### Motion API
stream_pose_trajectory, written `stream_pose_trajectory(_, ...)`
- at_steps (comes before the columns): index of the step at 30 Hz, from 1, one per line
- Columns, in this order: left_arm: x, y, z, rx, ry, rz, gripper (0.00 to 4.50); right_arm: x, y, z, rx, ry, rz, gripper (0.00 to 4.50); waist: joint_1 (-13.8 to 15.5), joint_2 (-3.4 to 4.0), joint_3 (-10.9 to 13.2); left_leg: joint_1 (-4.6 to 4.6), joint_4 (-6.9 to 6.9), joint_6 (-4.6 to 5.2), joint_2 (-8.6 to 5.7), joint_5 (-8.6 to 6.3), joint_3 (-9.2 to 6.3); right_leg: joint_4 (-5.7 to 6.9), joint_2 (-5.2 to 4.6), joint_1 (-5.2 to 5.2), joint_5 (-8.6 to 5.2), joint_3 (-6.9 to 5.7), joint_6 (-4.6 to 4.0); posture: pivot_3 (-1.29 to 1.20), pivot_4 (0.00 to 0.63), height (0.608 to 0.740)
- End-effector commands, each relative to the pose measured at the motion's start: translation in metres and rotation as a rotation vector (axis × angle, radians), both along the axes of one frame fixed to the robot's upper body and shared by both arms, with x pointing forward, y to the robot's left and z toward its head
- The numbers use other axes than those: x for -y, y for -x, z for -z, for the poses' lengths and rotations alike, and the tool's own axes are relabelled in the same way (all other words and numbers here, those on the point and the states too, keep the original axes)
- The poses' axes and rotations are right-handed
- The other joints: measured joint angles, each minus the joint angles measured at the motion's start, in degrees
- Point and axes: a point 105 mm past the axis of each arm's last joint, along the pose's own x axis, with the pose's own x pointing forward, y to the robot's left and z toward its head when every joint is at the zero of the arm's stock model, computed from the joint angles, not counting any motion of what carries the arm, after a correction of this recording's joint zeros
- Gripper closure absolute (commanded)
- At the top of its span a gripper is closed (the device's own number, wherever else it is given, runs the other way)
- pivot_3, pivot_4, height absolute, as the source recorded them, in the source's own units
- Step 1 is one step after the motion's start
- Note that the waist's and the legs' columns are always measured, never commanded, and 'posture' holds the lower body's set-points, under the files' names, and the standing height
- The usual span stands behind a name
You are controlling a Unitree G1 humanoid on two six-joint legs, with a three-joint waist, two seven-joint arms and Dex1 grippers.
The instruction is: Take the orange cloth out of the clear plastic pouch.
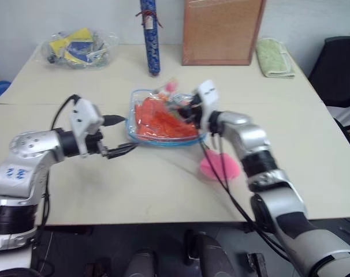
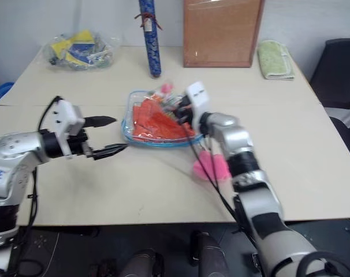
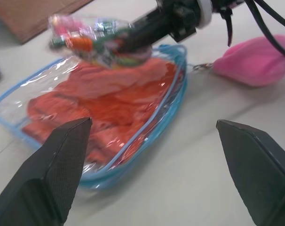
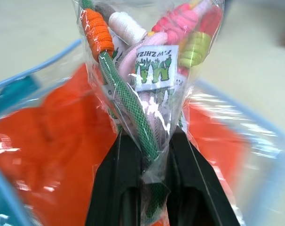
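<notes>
Your right gripper (image 4: 149,155) is clenched on a small packet of colourful bands (image 4: 149,70); the orange cloth (image 3: 109,101) beyond it remains inside the clear plastic pouch (image 3: 175,89). Your left gripper (image 3: 154,165) stands released, just short of the pouch.

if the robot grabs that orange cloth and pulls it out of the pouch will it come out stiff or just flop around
Probably floppy: the orange cloth lies crumpled and wrinkled inside the pouch, so it should drape and bunch. It looks thin, so likely light. It may drag the pouch along, since the open left gripper isn't holding it and the right gripper is shut on a small packet.

Orange cloth (image 2: 157,124) inside clear pouch (image 2: 129,131) — right end effector (image 2: 178,109) above it
</notes>
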Motion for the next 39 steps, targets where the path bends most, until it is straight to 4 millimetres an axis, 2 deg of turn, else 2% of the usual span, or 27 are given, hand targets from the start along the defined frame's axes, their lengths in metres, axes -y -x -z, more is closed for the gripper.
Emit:
stream_pose_trajectory(1,0.03,0.009,-0.006,0.025,-0.004,0.144,0.0,0.068,0.022,-0.021,0.048,-0.014,0.19,3.93,0.1,0.0,0.0,0.01,0.0,0.0,0.01,0.0,0.04,-0.03,0.02,0.01,0.0,0.01,0.01,0.0,0.15,0.74)
stream_pose_trajectory(2,0.041,0.01,-0.005,0.023,-0.001,0.19,0.0,0.101,0.033,-0.016,0.03,0.0,0.29,3.93,0.2,0.0,0.0,0.01,-0.01,0.0,0.01,0.0,0.03,-0.07,0.03,0.02,0.01,-0.02,0.01,0.0,0.15,0.74)
stream_pose_trajectory(3,0.055,0.011,-0.005,0.019,0.005,0.258,0.0,0.147,0.053,-0.003,-0.015,0.018,0.433,3.93,-0.4,0.0,0.0,0.01,-0.02,0.0,0.01,0.0,0.02,-0.07,0.04,0.03,0.01,-0.03,0.01,0.0,0.15,0.74)
stream_pose_trajectory(4,0.066,0.013,-0.005,0.019,0.008,0.31,0.0,0.179,0.074,0.009,-0.057,0.03,0.541,3.93,-1.3,0.0,0.0,0.13,-0.03,0.0,0.03,0.0,0.23,-0.02,0.11,0.06,0.01,0.11,0.01,0.0,0.15,0.74)
stream_pose_trajectory(5,0.074,0.013,-0.006,0.021,0.01,0.352,0.0,0.204,0.093,0.02,-0.096,0.042,0.629,3.93,0.4,0.13,0.0,0.1,-0.11,-0.02,0.04,0.0,0.41,0.06,0.17,0.12,0.02,0.28,-0.02,0.0,0.15,0.74)
stream_pose_trajectory(6,0.08,0.013,-0.006,0.023,0.01,0.381,0.0,0.218,0.11,0.03,-0.128,0.055,0.685,3.93,1.6,0.15,0.0,0.36,-0.14,-0.11,-0.02,0.09,0.17,-0.17,0.19,0.39,-0.06,-0.01,0.0,0.0,0.15,0.74)
stream_pose_trajectory(8,0.087,0.011,-0.009,0.034,0.01,0.418,0.0,0.229,0.134,0.05,-0.18,0.049,0.74,3.93,1.8,0.2,0.0,0.16,-0.11,-0.15,0.0,0.11,0.24,-0.03,0.2,0.28,-0.08,0.02,-0.02,0.0,0.15,0.74)
stream_pose_trajectory(10,0.09,0.009,-0.01,0.042,0.01,0.436,0.0,0.232,0.148,0.062,-0.218,0.042,0.765,3.93,0.7,0.21,0.0,0.22,-0.11,-0.13,-0.01,0.1,0.28,-0.09,0.2,0.34,-0.05,0.31,-0.01,0.0,0.15,0.74)
stream_pose_trajectory(11,0.09,0.009,-0.011,0.046,0.009,0.442,0.0,0.232,0.152,0.067,-0.23,0.046,0.774,3.49,-0.3,0.21,0.0,0.35,-0.11,-0.12,0.0,0.1,0.43,-0.1,0.24,0.38,0.02,0.47,-0.01,0.0,0.15,0.74)
stream_pose_trajectory(14,0.09,0.007,-0.012,0.056,0.006,0.45,0.0,0.233,0.16,0.074,-0.252,0.022,0.784,2.6,-1.7,0.2,0.0,0.57,-0.17,-0.16,0.04,0.16,0.5,-0.13,0.39,0.45,0.12,0.75,0.02,0.0,0.15,0.74)
stream_pose_trajectory(20,0.078,0.001,-0.008,0.068,-0.008,0.397,0.0,0.234,0.157,0.058,-0.231,0.061,0.741,0.58,-1.4,0.2,0.0,0.99,-0.72,-0.44,0.09,0.31,0.75,-0.1,0.81,0.39,0.1,1.31,-0.01,0.0,0.15,0.74)
stream_pose_trajectory(22,0.073,-0.001,-0.006,0.072,-0.018,0.373,0.0,0.232,0.156,0.053,-0.236,0.122,0.693,0.04,-1.3,0.2,0.0,1.04,-0.85,-0.45,0.08,0.32,0.85,-0.11,0.83,0.34,0.09,1.39,-0.05,0.0,0.15,0.74)
stream_pose_trajectory(25,0.057,-0.008,-0.006,0.095,-0.056,0.312,0.0,0.225,0.15,0.025,-0.177,0.22,0.597,0.04,-1.3,0.19,0.0,1.07,-0.87,-0.44,0.08,0.31,0.9,-0.18,0.86,0.36,0.09,1.42,-0.06,0.0,0.15,0.74)
stream_pose_trajectory(28,0.024,-0.024,-0.005,0.137,-0.159,0.198,0.0,0.195,0.143,-0.016,-0.076,0.234,0.416,0.04,-1.7,0.15,0.0,1.21,-0.89,-0.43,0.09,0.3,1.07,-0.16,0.94,0.37,0.09,1.6,-0.06,0.0,0.15,0.74)
stream_pose_trajectory(30,0.0,-0.034,-0.001,0.172,-0.262,0.135,0.0,0.163,0.146,-0.031,-0.046,0.25,0.232,0.04,-1.7,0.12,0.0,1.33,-1.01,-0.43,0.09,0.3,1.03,-0.16,1.11,0.35,0.09,1.81,-0.05,0.0,0.15,0.74)
stream_pose_trajectory(33,-0.032,-0.048,0.0,0.223,-0.405,0.05,0.0,0.103,0.166,-0.036,-0.066,0.246,-0.121,0.04,-1.4,0.04,0.1,1.34,-1.1,-0.51,0.16,0.29,0.89,-0.19,1.24,0.32,0.07,1.78,-0.07,0.0,0.15,0.74)
stream_pose_trajectory(35,-0.046,-0.055,0.0,0.259,-0.485,0.023,0.0,0.074,0.182,-0.034,-0.086,0.249,-0.303,0.04,-1.2,-0.03,0.1,1.27,-1.1,-0.51,0.17,0.28,0.83,-0.24,1.21,0.31,0.07,1.71,-0.09,0.0,0.15,0.74)
stream_pose_trajectory(37,-0.049,-0.06,-0.001,0.281,-0.515,0.013,0.0,0.051,0.195,-0.028,-0.094,0.276,-0.432,0.04,-0.8,-0.03,0.1,1.25,-1.05,-0.33,0.11,0.18,0.83,-0.27,1.09,0.3,0.08,1.66,-0.09,0.0,0.15,0.74)
stream_pose_trajectory(39,-0.048,-0.065,-0.001,0.296,-0.524,0.009,0.0,0.041,0.198,-0.026,-0.089,0.284,-0.474,0.04,-0.2,-0.04,0.1,1.25,-0.96,-0.1,0.08,0.05,0.88,-0.27,1.01,0.3,0.14,1.62,0.01,0.0,0.15,0.74)
